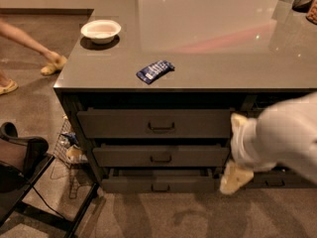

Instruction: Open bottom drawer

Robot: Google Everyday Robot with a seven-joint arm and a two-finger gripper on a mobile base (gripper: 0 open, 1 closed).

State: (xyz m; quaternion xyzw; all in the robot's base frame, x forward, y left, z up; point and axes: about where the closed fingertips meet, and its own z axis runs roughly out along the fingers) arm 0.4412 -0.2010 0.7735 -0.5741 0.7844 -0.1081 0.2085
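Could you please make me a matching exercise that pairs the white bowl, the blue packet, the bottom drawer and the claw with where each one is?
Things:
1. white bowl
2. blue packet
3. bottom drawer
4. claw

Places:
A. low down, by the right end of the bottom drawer's front
B. on the counter, near its front edge
C. on the counter, near its left edge
D. lowest of three stacked, just above the floor

Pairs: 1-C, 2-B, 3-D, 4-A.

Arm enters from right; gripper [234, 176] hangs low.
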